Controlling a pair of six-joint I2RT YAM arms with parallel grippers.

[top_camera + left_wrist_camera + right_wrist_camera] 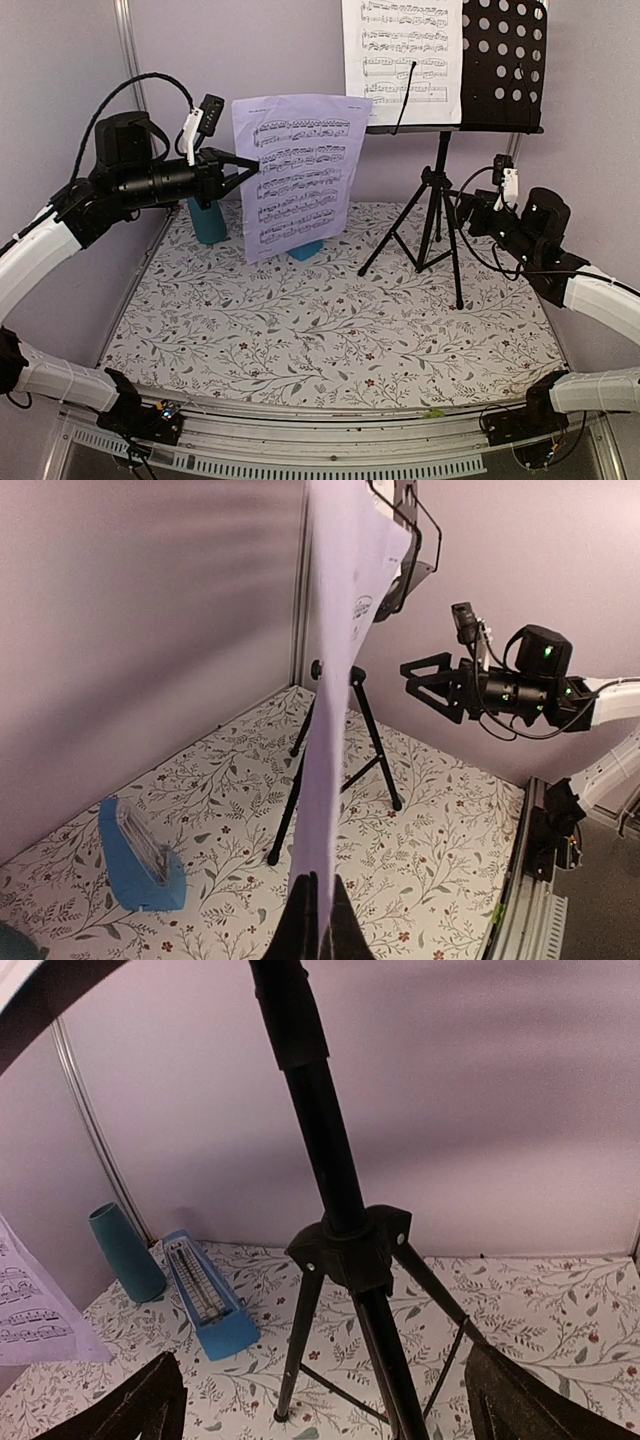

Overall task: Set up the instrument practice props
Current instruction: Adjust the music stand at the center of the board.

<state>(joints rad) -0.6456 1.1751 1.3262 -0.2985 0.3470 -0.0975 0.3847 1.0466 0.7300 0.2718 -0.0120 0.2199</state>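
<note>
The task looks about half done. The black music stand [441,170] stands upright on the bench [330,330] in the upper right of the overhead view. The white page [400,50] already rests on the left half of its perforated tray. The lavender page [300,170] is not yet there. It hangs in the air at upper centre-left, clamped at its left edge by the left hand [245,165], its upper right corner reaching the tray's left edge in that view. The right hand [468,212] sits just right of the stand's pole, fingers spread, holding nothing. What seems left is to carry the lavender page to the bare right half of the tray, and perhaps to position the blue metronome [305,250].

From overhead, the lavender page hides most of the metronome, and only a low corner shows beneath it. The left wrist view shows the metronome whole at lower left, sitting on the bench. It also shows the page nearly edge-on, rising from the pinched fingers [300,925] at bottom centre. The right wrist view brings the tripod hub close, centred above its own spread fingers [150,1405]. There the teal cup [125,1250] stands just left of the metronome.
</note>
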